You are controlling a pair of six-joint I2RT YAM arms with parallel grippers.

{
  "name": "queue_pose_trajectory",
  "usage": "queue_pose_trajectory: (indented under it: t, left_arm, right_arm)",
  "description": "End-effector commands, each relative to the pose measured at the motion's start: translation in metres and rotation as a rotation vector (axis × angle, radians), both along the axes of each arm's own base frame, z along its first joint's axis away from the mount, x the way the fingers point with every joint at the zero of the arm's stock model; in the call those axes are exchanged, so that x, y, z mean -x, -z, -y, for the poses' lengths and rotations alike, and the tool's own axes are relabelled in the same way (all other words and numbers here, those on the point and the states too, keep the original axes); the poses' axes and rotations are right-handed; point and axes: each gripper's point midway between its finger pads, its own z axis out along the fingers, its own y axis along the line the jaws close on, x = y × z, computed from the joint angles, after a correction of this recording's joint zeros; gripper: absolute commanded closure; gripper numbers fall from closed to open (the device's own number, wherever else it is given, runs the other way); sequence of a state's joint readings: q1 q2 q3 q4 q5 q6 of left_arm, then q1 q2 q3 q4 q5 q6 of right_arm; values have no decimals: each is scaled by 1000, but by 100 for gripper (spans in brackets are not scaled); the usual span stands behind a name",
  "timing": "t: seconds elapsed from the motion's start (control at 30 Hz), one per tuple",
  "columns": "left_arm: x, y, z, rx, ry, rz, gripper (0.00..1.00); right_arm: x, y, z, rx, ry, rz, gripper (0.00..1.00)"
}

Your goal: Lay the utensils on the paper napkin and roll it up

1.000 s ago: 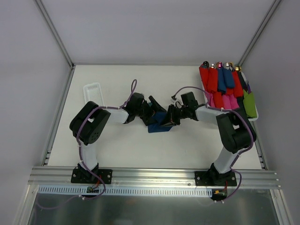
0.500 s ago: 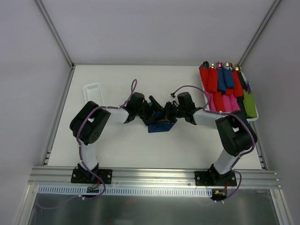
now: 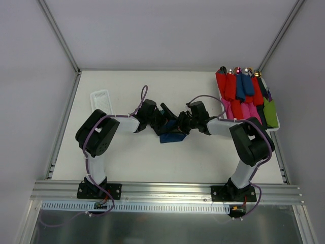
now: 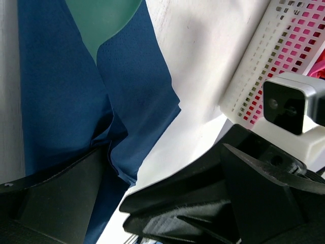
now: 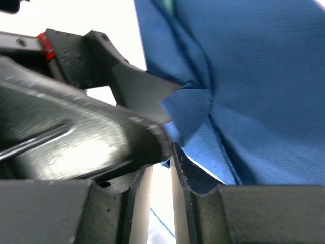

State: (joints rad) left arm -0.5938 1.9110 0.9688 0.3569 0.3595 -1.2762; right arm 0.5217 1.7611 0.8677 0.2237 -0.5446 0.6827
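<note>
— Where is the dark navy-blue paper napkin [image 3: 171,134]?
— Mid-frame in the overhead view. It lies on the white counter [image 3: 127,152], and both arms bend in over it from either side.
— And the utensils?
— The left wrist view shows one rounded teal-green plastic utensil end [image 4: 104,18] at the top edge of the frame, tucked into the napkin's folds. Paper covers the rest.
— What about the left gripper [image 4: 167,147]?
— Its jaws are wide apart and hold nothing. One black finger [image 4: 51,203] at lower left lies against the napkin's lower edge, and the other is over bare counter.
— And the right gripper [image 5: 162,175]?
— Its jaws are only a slit apart, with pale counter showing between them at the bottom of its wrist view. A bunched crease of napkin sits just above that slit. I cannot tell whether a finger touches it.
— What else is around?
— A white perforated plastic basket [image 4: 249,71] sits at the upper right of the left wrist view. Overhead it lies at the counter's right edge, carrying red, pink, blue and green rolled bundles [image 3: 236,91]. A white lattice tray [image 3: 100,100] sits at upper left, well apart from the napkin.
</note>
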Motion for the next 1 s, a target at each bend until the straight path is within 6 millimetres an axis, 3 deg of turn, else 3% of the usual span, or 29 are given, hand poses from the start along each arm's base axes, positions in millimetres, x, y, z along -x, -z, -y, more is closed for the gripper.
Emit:
queue_pose_trajectory:
  t: [0.0, 0.17, 0.33, 0.43, 0.6, 0.67, 0.97]
  left_arm:
    - [26, 50, -20, -169, 29, -100, 1]
    - [28, 52, -21, -184, 43, -103, 1]
    - [29, 53, -21, -188, 52, -102, 1]
    - [29, 55, -22, -196, 49, -106, 1]
    - [30, 56, -23, -206, 50, -106, 1]
    - [31, 57, -23, -209, 57, -110, 1]
    - [33, 60, -24, -223, 64, -119, 1]
  right_arm:
    - [-9, 3, -6, 11, 36, -12, 77]
    - [-14, -4, -10, -2, 35, -11, 76]
    - [-12, 10, -1, 63, 60, -73, 78]
    - [-9, 8, 1, 67, 58, -81, 77]
    - [-14, 0, 6, 92, 51, -18, 68]
    - [-17, -8, 5, 95, 31, 18, 68]
    - [-22, -1, 13, 170, -31, 120, 68]
